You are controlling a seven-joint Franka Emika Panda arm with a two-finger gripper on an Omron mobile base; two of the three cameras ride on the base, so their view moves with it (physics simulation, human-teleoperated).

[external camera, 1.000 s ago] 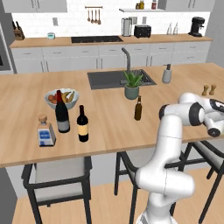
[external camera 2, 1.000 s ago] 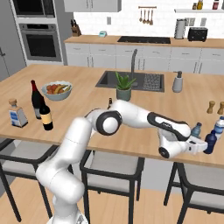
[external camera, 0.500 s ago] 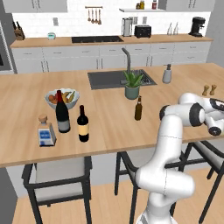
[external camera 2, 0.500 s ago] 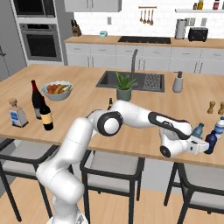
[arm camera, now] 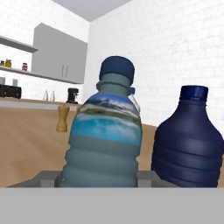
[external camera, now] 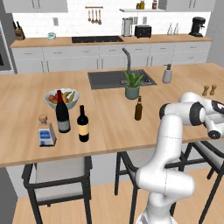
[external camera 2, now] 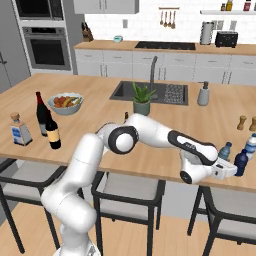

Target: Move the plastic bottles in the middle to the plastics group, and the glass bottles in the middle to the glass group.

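Note:
My gripper point(external camera 2: 228, 169) is at the counter's right end, shut on the plastic bottle point(arm camera: 105, 135), a translucent blue one with a dark cap, held upright point(external camera 2: 225, 150). Grey fingers point(arm camera: 45, 177) flank its base. Right beside it stands a dark blue plastic bottle point(arm camera: 189, 138) point(external camera 2: 241, 162), with a taller clear one point(external camera 2: 250, 145) behind. The slim brown bottle point(external camera: 138, 108) stands mid-counter. At the left are the yellow-labelled and grey-labelled wine bottles point(external camera: 62, 112) and the square corked bottle point(external camera: 44, 131).
A fruit bowl point(external camera: 62, 97) sits behind the wine bottles. A potted plant point(external camera: 132, 85) stands by the sink point(external camera: 119, 78). Salt and pepper mills point(external camera 2: 246, 122) are at the right, behind the plastics. Stools point(external camera: 57, 173) line the counter's front edge.

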